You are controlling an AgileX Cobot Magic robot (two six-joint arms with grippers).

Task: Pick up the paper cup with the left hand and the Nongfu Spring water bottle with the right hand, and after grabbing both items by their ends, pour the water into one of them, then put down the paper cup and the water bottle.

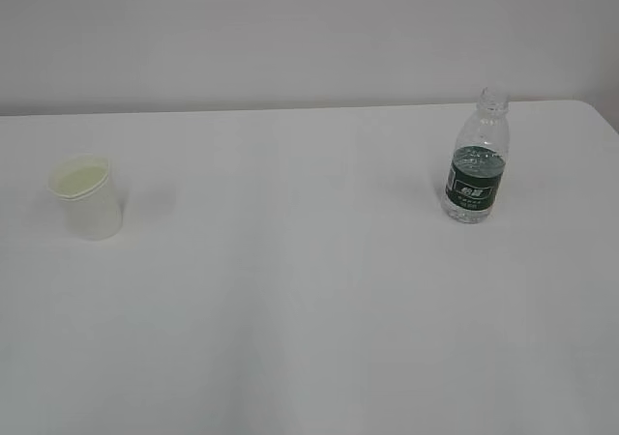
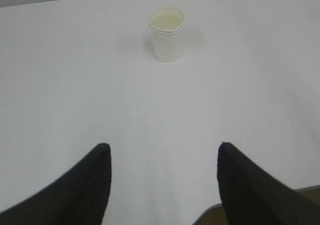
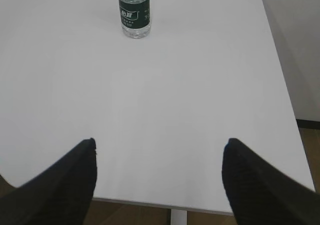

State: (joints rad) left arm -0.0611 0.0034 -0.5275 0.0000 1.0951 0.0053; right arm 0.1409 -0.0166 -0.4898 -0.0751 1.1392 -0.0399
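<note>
Inspector: Your paper cup [image 1: 87,197] stands upright at the counter's [image 1: 309,290] left; the Nongfu Spring water bottle [image 1: 477,159] stands far right, each facing its own arm.

Operator: Jaws?

Inspector: Left gripper [image 2: 162,177] and right gripper [image 3: 160,172] gape, released, grasping nothing.

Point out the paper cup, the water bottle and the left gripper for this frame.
paper cup [image 1: 93,213], exterior view, on its outer side wall.
water bottle [image 1: 475,182], exterior view, on the green label.
left gripper [image 2: 165,150], left wrist view, midway between its dark fingertips.

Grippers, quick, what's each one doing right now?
Left gripper: open, holding nothing, cup ahead.
Right gripper: open, holding nothing, bottle ahead.
</note>
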